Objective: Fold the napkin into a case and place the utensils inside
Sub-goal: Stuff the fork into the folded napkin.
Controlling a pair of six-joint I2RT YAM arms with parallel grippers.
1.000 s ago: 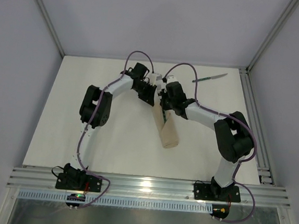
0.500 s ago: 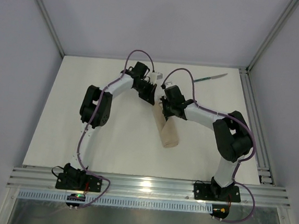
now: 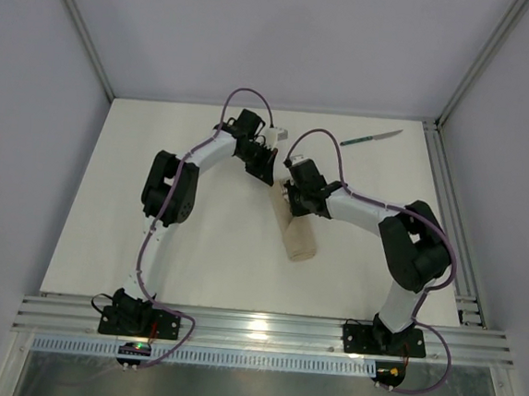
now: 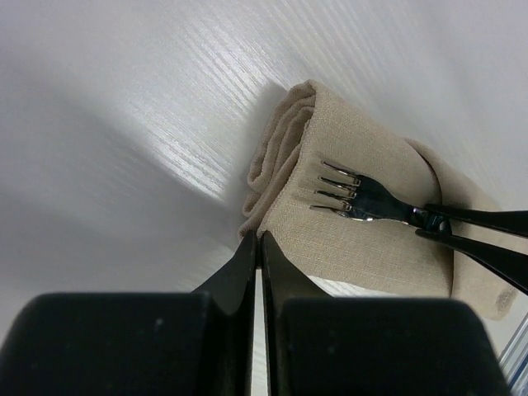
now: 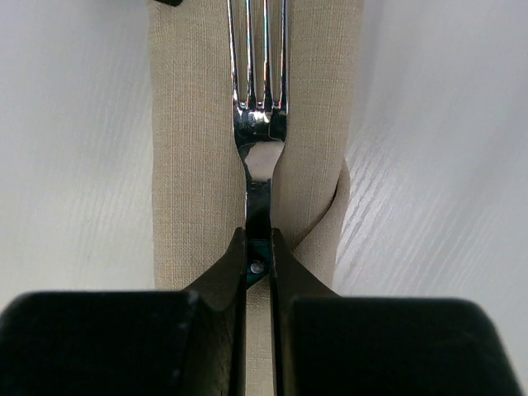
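Note:
The beige-tan case (image 3: 300,240) lies slantwise at the table's middle. My left gripper (image 3: 268,178) is at its far end, shut on the corner of the cloth's top layer (image 4: 256,238). My right gripper (image 3: 289,198) is right beside it, over the case's far end, shut on the fork's dark green handle (image 5: 259,247). The fork's silver tines (image 5: 260,124) lie along the cloth, and they also show in the left wrist view (image 4: 351,196). The case runs down the middle of the right wrist view (image 5: 194,124). The knife (image 3: 372,138) lies on the table at the far right.
Metal rails run along the table's right edge (image 3: 449,205) and near edge (image 3: 262,332). Grey walls enclose the table on three sides. The two wrists are very close together above the case's far end.
My right gripper has moved nearer and slightly left with the fork, lower over the case's far end. The left gripper has stayed at the case's far end.

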